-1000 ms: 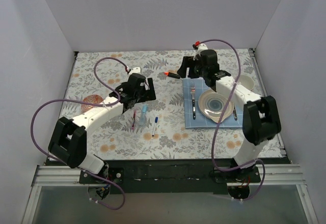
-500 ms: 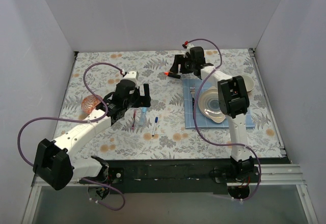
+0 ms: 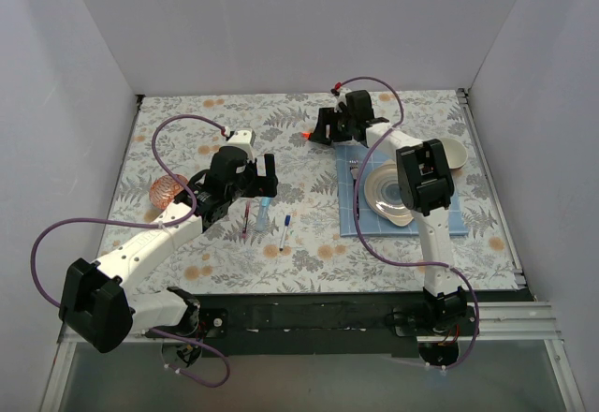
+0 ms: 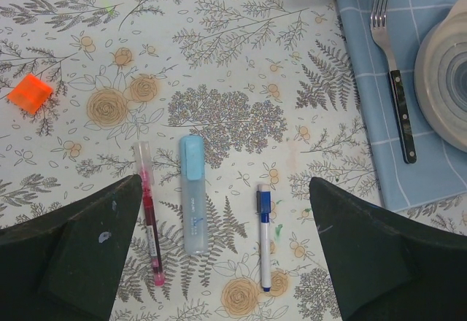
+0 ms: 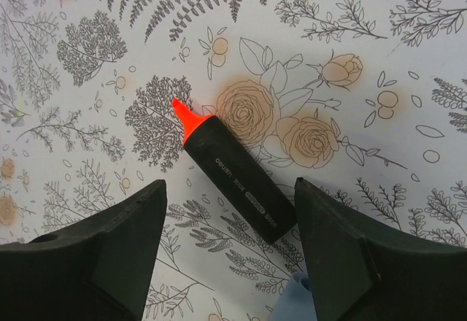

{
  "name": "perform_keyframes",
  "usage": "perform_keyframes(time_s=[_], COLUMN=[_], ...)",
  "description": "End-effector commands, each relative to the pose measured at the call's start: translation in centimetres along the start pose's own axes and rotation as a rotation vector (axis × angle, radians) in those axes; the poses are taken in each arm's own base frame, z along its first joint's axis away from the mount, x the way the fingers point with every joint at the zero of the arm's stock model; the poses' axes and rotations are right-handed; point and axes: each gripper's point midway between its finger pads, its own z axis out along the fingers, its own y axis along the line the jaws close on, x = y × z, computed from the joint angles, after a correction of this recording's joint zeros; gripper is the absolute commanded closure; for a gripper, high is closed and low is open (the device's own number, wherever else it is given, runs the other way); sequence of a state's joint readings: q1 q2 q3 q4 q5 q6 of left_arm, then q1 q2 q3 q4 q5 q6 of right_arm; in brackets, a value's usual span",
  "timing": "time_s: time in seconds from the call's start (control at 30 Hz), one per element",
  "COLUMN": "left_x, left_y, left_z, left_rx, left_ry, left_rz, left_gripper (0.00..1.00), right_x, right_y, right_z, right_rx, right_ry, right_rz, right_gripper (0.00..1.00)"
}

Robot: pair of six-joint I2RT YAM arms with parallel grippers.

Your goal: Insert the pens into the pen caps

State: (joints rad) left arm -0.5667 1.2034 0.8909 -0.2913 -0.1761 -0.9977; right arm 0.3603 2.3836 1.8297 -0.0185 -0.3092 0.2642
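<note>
The thick black marker (image 5: 237, 179), its orange tip (image 5: 184, 117) bare, lies on the floral cloth. My right gripper (image 5: 230, 184) is open just above it, one finger on each side; both also show in the top view, the marker (image 3: 310, 137) and the gripper (image 3: 323, 131). My left gripper (image 4: 225, 182) is open and empty above three pens lying side by side: the maroon-red pen (image 4: 149, 222), the light-blue marker (image 4: 193, 193) and the white pen (image 4: 264, 248) with a dark blue cap (image 4: 263, 200) on it. An orange-red cap (image 4: 30, 92) lies to the left.
A blue mat (image 3: 404, 223) on the right carries a plate (image 3: 393, 195) and a silver fork (image 4: 392, 73). A white bowl (image 3: 455, 153) stands at the far right. A round pink-orange object (image 3: 168, 189) lies on the left. White walls enclose the table.
My right gripper has moved down until it is over the black marker. My left arm swung its elbow down and left, and its gripper stays over the three pens.
</note>
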Motion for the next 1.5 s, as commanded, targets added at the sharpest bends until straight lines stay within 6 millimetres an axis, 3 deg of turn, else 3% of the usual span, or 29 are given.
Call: perform_keyframes(time_s=[0.0,0.13,0.33,0.53,0.7,0.8,0.97,1.03,1.07,1.17,1.23,1.27,1.3,1.37,1.43,1.47], left_x=[-0.2,-0.1,-0.2,-0.4,-0.9,-1.3,-1.9,-2.0,-1.9,-1.3,-1.4,-1.0,-0.9,-0.7,-0.1,-0.3], left_y=[0.0,0.2,0.2,0.1,0.5,0.6,0.6,0.3,0.2,-0.3,-0.7,-0.5,-0.6,-1.3,-2.0,-2.7], left_z=[-0.2,-0.2,-0.3,-0.6,-0.9,-1.0,-1.6,-1.8,-1.8,-1.6,-1.5,-1.4,-1.2,-1.0,-0.4,-0.2], left_rx=[0.007,-0.002,-0.002,0.005,-0.013,-0.024,-0.021,-0.008,-0.001,0.000,-0.003,-0.017,-0.023,-0.001,0.020,0.056], left_ry=[-0.013,-0.011,-0.016,-0.025,-0.057,-0.074,-0.115,-0.127,-0.125,-0.084,-0.067,-0.044,-0.030,-0.006,0.021,0.018], left_rz=[0.015,0.014,0.015,0.014,0.004,-0.017,-0.061,-0.116,-0.134,-0.225,-0.284,-0.301,-0.316,-0.376,-0.413,-0.442], left_gripper=[0.02,0.02,0.02,0.02,0.02,0.02,0.02,0.02,0.02,0.02,0.03,0.03,0.03,0.04,0.06,0.06], right_x=[1.1,2.0,3.3,3.4,4.1,4.9,7.0,6.8,8.1,8.0,9.9,9.5,11.3,11.3,13.6,12.7], right_y=[-0.3,-0.8,0.3,0.5,0.2,0.2,0.2,0.7,0.4,2.2,3.6,4.5,4.7,6.5,7.9,9.0], right_z=[0.5,0.7,1.3,1.4,1.2,0.9,0.4,-0.1,-0.4,-2.0,-4.0,-4.3,-6.0,-8.0,-9.0,-10.1], right_rx=[0.028,0.067,0.117,0.224,0.313,0.331,0.338,0.337,0.335,0.301,0.247,0.227,0.211,0.172,0.100,0.072], right_ry=[0.050,0.082,0.118,0.144,0.174,0.199,0.241,0.230,0.255,0.225,0.232,0.186,0.196,0.141,0.131,0.084], right_rz=[-0.041,-0.071,-0.172,-0.273,-0.329,-0.381,-0.379,-0.371,-0.365,-0.335,-0.283,-0.268,-0.250,-0.199,-0.151,-0.151], right_gripper=[0.24,0.25,0.30,0.46,0.53,0.60,0.88,0.99,0.99,0.99,0.99,0.99,0.99,0.99,0.99,0.99])
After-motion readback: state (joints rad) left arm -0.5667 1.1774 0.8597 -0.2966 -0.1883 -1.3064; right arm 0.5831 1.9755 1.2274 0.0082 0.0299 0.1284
